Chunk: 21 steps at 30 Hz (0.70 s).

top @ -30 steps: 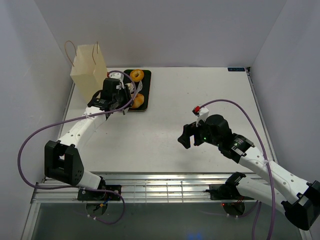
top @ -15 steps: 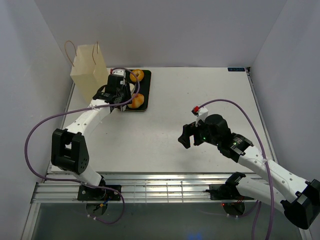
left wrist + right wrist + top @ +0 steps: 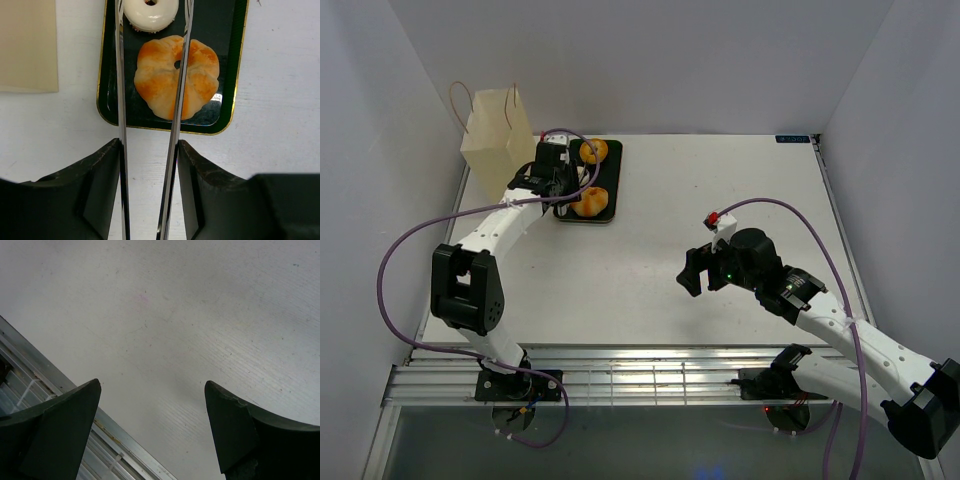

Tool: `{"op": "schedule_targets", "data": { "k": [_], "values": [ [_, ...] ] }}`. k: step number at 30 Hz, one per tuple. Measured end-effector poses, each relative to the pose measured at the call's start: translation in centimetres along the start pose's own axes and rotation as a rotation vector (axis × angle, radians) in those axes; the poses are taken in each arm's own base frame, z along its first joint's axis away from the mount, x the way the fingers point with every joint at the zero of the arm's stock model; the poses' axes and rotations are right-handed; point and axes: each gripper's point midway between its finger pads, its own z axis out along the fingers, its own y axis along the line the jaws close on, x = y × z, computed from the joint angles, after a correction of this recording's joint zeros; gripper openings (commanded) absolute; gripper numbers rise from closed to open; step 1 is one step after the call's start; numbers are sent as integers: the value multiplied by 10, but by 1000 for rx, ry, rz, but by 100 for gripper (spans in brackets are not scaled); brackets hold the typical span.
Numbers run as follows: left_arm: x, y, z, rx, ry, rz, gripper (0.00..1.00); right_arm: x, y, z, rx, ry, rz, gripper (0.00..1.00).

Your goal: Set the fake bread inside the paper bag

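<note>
My left gripper [image 3: 149, 145] is shut on a pair of thin metal tongs [image 3: 120, 75], whose two blades stand apart above the black tray [image 3: 227, 75]. The golden segmented bun [image 3: 155, 85] lies on the tray, with the right blade across it. The white ring [image 3: 150, 12] lies just beyond, between the blades. In the top view the left gripper [image 3: 552, 178] is at the tray's left edge, beside the cream paper bag [image 3: 495, 135]. The bun [image 3: 590, 201] and the orange-brown ring [image 3: 593, 151] show there. The flat tan piece is hidden. My right gripper [image 3: 692, 272] is open and empty.
The bag's side [image 3: 27, 45] stands left of the tray in the left wrist view. The right gripper [image 3: 152, 390] hangs above bare white table near the metal rail [image 3: 60, 390] at the front edge. Grey walls close in the table at left, back and right.
My left arm has reached farther back, carrying the tongs over the tray toward the bun and white ring. The right arm has not moved.
</note>
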Motion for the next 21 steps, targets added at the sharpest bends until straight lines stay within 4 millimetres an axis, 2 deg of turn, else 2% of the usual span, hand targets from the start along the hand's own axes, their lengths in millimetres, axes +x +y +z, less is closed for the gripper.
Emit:
{"op": "schedule_targets", "data": {
  "k": [7, 14, 21],
  "values": [
    [-2, 9, 5, -34, -1, 17, 58, 0, -1, 0, 2, -1, 2, 90],
    [12, 10, 19, -44, 43, 32, 58, 0, -1, 0, 3, -1, 2, 90],
    [12, 10, 20, -44, 41, 32, 58, -1, -1, -1, 2, -5, 2, 90]
  ]
}}
